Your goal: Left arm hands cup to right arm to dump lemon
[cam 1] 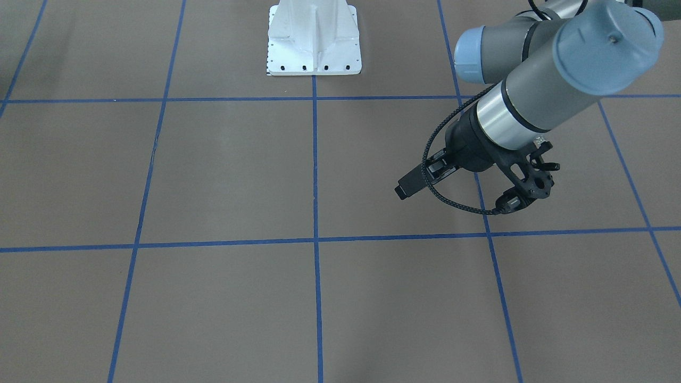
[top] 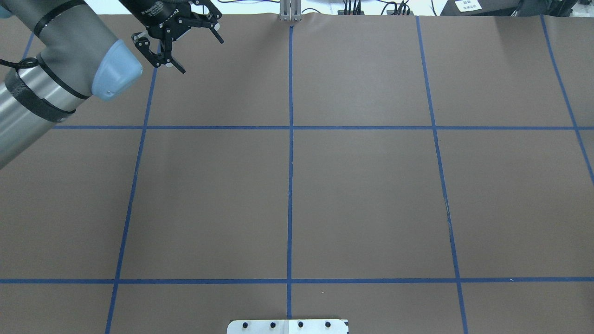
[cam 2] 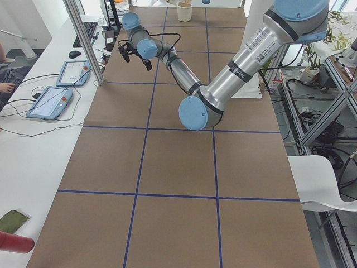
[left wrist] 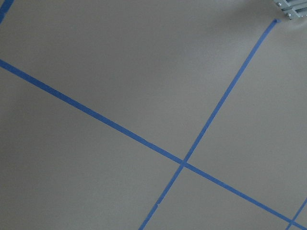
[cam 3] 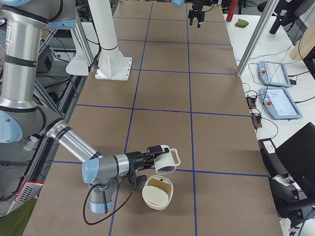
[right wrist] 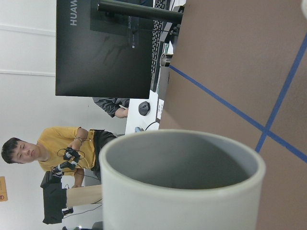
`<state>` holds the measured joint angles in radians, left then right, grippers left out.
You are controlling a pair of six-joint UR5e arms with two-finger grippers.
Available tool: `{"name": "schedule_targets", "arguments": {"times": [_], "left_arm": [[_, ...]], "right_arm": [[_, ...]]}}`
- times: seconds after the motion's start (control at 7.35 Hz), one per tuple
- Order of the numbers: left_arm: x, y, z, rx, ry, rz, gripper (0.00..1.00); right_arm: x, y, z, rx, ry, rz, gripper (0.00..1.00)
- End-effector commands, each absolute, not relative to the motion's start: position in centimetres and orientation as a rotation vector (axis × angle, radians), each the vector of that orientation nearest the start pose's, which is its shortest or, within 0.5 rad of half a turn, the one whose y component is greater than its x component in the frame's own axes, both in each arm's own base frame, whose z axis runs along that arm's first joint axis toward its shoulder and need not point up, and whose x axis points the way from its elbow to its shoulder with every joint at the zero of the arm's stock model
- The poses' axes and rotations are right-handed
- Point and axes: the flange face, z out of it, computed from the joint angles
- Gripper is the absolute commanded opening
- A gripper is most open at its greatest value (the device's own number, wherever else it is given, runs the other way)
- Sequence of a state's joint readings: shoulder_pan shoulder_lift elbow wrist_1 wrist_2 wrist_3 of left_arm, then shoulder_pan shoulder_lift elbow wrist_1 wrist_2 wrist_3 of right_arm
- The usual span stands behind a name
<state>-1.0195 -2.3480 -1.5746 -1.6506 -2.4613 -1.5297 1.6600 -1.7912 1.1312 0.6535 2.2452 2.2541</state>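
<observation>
Cup (cam 3: 162,158): white mug, squared loop handle, grey inside. It is off the table (cam 3: 162,93), tipped on its side at the right gripper (cam 3: 153,157), with the mouth angled down toward a white bowl (cam 3: 156,199) just below it. Cup and bowl look apart.

Right wrist view: the cup's (right wrist: 182,211) rim and inner wall fill the bottom of the frame. Its floor is out of sight and its lower body is cut off.

The right claw shows only in that side view, partly behind the mug, so I can't tell how its fingers are set. What's in the bowl is too small to make out.

Right arm (cam 3: 74,142) comes in from the left in the side view. Left gripper (top: 198,53) is at the table's far end, well apart, fingers spread wide and holding nothing. Left arm (top: 55,69) is cropped at the frame edge.
</observation>
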Motion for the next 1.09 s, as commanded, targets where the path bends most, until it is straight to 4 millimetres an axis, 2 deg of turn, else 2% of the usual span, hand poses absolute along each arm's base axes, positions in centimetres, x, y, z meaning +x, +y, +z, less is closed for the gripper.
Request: {"name": "schedule_targets", "arguments": {"times": [0.0,0.54,0.82,0.95], "left_arm": [[31.3,-61.7,15.5,-0.307,1.118,-0.478,1.0],[31.5,-61.7,15.6,-0.292,1.111,-0.484,1.0],[31.7,-61.6,15.6,-0.293,1.11,-0.483,1.0],[31.8,-61.6,15.6,-0.287,1.108,-0.484,1.0]], "right_arm": [[9.7,-29.3,71.5,0.18,-1.745,1.348,0.07],[9.8,-28.6,71.2,0.07,-1.839,1.423,0.07],[10.2,-27.0,72.3,0.098,-1.921,1.457,0.07],[10.2,-27.0,72.3,0.102,-1.928,1.462,0.07]]}}
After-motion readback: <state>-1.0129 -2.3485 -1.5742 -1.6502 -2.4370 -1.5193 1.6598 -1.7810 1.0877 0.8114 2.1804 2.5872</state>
